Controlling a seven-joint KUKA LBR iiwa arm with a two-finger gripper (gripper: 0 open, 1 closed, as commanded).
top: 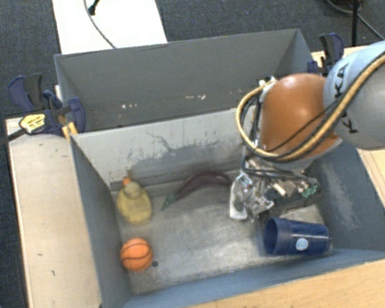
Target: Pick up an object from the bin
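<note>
My claw (256, 196) sits low, centre-right in the bin (105, 201), just above the blue cup (296, 236) lying on its side. Clenched or released, can't tell. Cup's nearest, so probably the handiest pick.

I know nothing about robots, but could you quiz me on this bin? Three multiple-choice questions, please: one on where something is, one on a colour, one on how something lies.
1. Where in the bin is the small orange ball?
A. By the left wall, towards the view's bottom
B. In the far right corner
C. In the middle of the floor

2. What colour is the cup just below the gripper in the view?
A. Red
B. Dark blue
C. White

3. How does that cup lie?
A. Upright
B. Upside down
C. On its side

Answers: 1 A, the ball sits close to the left wall; 2 B, the cup is plainly dark blue; 3 C, its long side rests on the floor.
</note>
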